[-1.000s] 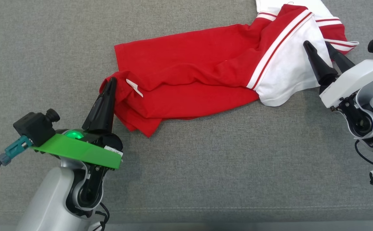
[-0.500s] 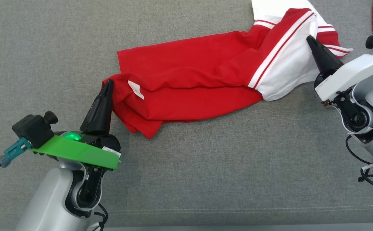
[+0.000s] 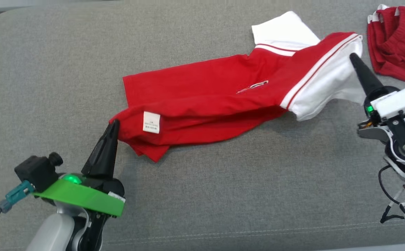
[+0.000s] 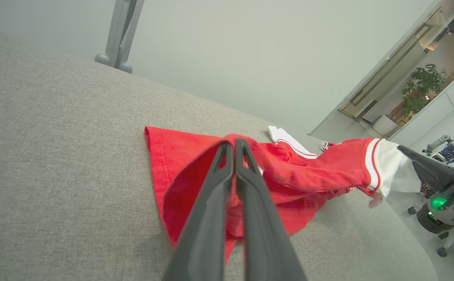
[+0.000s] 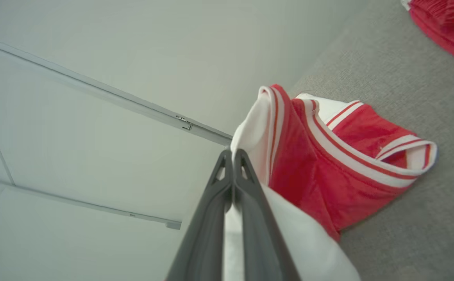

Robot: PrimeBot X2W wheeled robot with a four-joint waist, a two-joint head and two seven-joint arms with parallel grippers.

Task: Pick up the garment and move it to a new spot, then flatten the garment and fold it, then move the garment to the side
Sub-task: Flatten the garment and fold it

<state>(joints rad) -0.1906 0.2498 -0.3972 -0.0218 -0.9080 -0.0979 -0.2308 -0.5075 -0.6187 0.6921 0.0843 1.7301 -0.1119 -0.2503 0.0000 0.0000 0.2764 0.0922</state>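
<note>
Head view, garment [image 3: 206,94] lengthwise left to right, white end right

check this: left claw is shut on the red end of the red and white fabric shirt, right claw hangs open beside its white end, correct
Not quite: the right claw is shut, not open. The right wrist view shows it pinching the white end of the red and white fabric shirt. The left claw is shut on the red end.
</note>
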